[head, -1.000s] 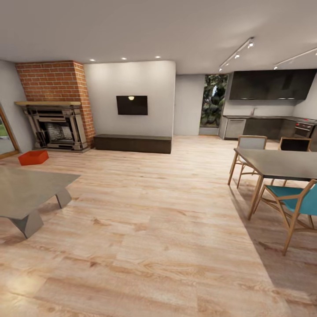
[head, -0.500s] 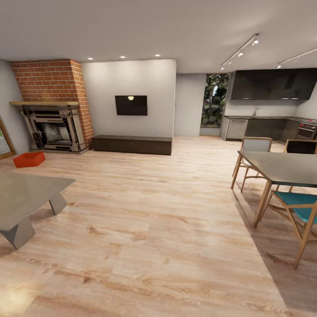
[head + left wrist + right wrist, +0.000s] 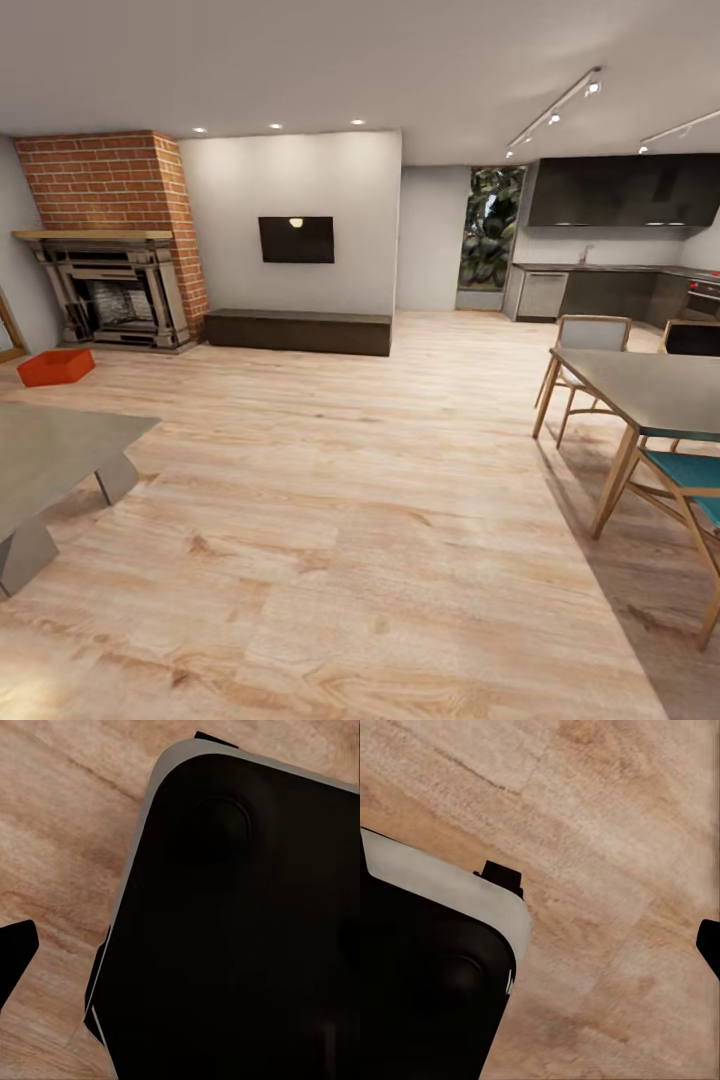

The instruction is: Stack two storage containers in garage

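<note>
- While the robot stands on the light plank floor [image 3: 380, 520] of the living room, one red-orange storage container [image 3: 56, 367] sits on those planks just in front of the brick fireplace [image 3: 110, 290], toward its left end.
- Only that one container can be picked out; I cannot tell where the second one is.
- To the right of the fireplace a dark low bench [image 3: 298, 331] runs along the white wall, with a wall screen [image 3: 296, 239] above it.
- Nearer the camera than the fireplace, and well apart from the container, a grey low table [image 3: 50, 450] juts in from the side.
- Far to the right of the fireplace stand a dining table [image 3: 650, 385], wooden chairs and, beyond them, a dark kitchen.
- Both wrist views look down past a dark rounded part of the robot's own body [image 3: 247, 930] onto the planks; only slivers of dark finger show at the frame edges, so I cannot tell whether either gripper is open or closed. Nothing appears to be held.
- As a judgement, the task is barely begun: the visible container is not yet picked up, no garage is in sight, and reaching the container, carrying both and stacking them all remain.
</note>
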`<state>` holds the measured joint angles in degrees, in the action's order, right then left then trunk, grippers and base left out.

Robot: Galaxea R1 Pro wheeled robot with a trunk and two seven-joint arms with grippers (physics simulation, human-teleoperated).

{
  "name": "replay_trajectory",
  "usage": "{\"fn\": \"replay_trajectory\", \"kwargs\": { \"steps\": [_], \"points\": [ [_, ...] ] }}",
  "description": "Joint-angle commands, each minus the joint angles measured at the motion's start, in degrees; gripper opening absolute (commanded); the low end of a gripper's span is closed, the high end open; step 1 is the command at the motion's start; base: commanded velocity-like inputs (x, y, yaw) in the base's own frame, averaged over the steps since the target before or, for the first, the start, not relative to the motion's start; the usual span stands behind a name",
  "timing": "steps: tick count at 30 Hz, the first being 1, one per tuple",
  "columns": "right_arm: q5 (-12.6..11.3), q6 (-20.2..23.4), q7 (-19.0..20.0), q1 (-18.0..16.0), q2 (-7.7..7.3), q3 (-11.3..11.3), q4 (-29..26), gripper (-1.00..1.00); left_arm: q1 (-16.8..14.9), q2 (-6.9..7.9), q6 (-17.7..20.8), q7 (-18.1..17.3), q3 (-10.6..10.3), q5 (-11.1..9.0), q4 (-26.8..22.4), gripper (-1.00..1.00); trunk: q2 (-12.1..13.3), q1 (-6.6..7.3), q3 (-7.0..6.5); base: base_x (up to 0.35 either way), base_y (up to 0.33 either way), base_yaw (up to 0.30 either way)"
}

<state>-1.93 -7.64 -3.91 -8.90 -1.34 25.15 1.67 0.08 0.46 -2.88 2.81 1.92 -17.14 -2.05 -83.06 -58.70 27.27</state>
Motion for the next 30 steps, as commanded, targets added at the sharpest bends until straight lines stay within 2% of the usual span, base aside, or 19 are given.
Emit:
{"fn": "replay_trajectory", "kwargs": {
  "steps": [1,21,30],
  "points": [
    [-0.19,-0.31,-0.12,-0.06,0.03,0.35,0.18,1.00,0.01,0.02,-0.06,0.09,0.17,-0.12,-0.06,1.00,-0.02,-0.03,0.05,0.325,0.000,0.000],
    [-0.21,-0.34,-0.13,-0.06,0.09,0.39,0.18,1.00,0.01,0.24,0.34,0.09,0.12,-0.17,-0.10,1.00,-0.02,-0.03,0.05,0.325,0.000,0.000],
    [-0.10,-1.00,-0.13,-0.06,-0.61,0.34,0.18,1.00,0.01,0.02,-0.07,0.09,0.12,-0.11,-0.07,1.00,-0.02,-0.03,0.05,0.325,0.000,0.000]
  ]
}}
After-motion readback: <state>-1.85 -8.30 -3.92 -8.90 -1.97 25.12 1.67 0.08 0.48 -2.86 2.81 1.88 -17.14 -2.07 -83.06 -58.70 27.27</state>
